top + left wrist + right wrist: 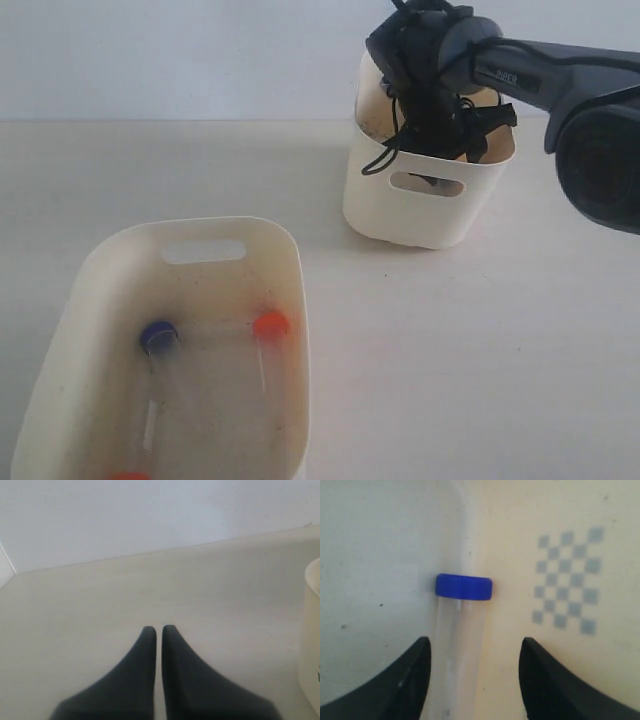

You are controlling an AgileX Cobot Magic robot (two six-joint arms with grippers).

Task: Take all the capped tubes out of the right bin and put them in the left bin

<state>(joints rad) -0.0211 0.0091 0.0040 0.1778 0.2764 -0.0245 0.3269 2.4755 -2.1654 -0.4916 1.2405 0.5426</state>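
Because the pale surface (480, 330) carries the two bins well apart, each tube has to be lifted out and carried across rather than tipped over. The left bin (120, 262), the larger-looking one, sits nearest the exterior camera. On its speckled floor lie a blue-capped tube (158, 336), an orange-capped tube (270, 324), and a third of which only an orange cap (128, 476) shows at the picture's lower edge.

The right bin (400, 215) stands farther back and is tall-sided. That is probably why the right arm (560, 80) comes over its rim from above, with the wrist pitched steeply down inside the walls. Seen from outside, the right hand (432, 135) is lost among its own cables within the bin.

Its wrist camera shows that hand released, with the dark fingers (410, 680) spread wide. The waiting tube (463, 587), blue cap towards the far end, lies along the bin's inner corner between the fingers. Neither finger appears to touch it. The hand looks lined up to pinch across the clear body just below the cap, and nothing is grasped yet.

The left hand (156, 628) is held well above bare surface. Its fingers are clenched almost together on nothing, apparently parked clear of the work. By my judgement the task is partway done.
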